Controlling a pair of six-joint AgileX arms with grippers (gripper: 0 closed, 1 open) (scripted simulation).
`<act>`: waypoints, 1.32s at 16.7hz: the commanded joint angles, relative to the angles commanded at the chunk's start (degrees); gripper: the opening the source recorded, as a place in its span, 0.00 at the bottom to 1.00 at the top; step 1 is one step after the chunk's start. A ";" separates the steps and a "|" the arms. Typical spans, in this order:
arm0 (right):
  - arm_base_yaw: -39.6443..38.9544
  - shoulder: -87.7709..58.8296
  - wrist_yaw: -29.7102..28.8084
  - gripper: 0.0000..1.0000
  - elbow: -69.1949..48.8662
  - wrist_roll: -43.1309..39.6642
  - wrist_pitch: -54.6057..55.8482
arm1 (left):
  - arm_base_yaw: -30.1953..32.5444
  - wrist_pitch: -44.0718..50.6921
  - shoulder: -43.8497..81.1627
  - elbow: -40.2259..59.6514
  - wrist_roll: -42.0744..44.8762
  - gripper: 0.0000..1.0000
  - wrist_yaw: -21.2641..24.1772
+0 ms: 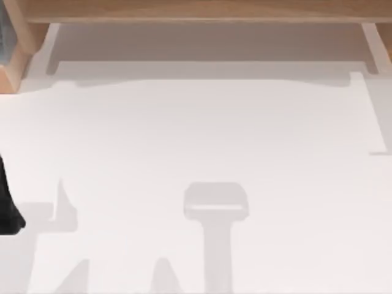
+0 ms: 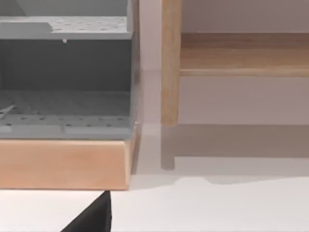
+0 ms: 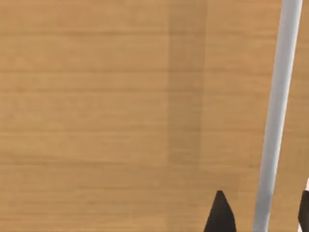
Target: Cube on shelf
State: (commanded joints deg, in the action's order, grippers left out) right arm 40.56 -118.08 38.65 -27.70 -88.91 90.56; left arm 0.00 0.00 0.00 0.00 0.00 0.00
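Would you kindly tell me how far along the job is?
Done, probably: the right gripper is open and empty, close against the wooden shelf, hinting the cube was released. In hand: nothing; the left arm is parked at the left edge of the table. Left: confirming where the cube rests.

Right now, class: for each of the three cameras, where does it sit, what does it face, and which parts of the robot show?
Top view: overhead, facing the white table and shelf; left arm at the left edge.
Left wrist view: low, facing a grey rack and the shelf; a black claw tip shows.
Right wrist view: close over the shelf board; right claw fingertips show.
All share the shelf.
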 joint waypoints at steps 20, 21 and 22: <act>2.69 1.04 2.77 1.00 3.46 0.03 2.53 | 0.00 0.00 0.00 0.00 0.00 1.00 0.00; 2.70 1.04 2.79 1.00 3.48 0.03 2.54 | 0.00 0.00 0.00 0.00 0.00 1.00 0.00; 2.70 1.04 2.79 1.00 3.48 0.03 2.54 | 0.00 0.00 0.00 0.00 0.00 1.00 0.00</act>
State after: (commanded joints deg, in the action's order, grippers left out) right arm 43.26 -117.03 41.44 -24.23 -88.88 93.10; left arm 0.00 0.00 0.00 0.00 0.00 0.00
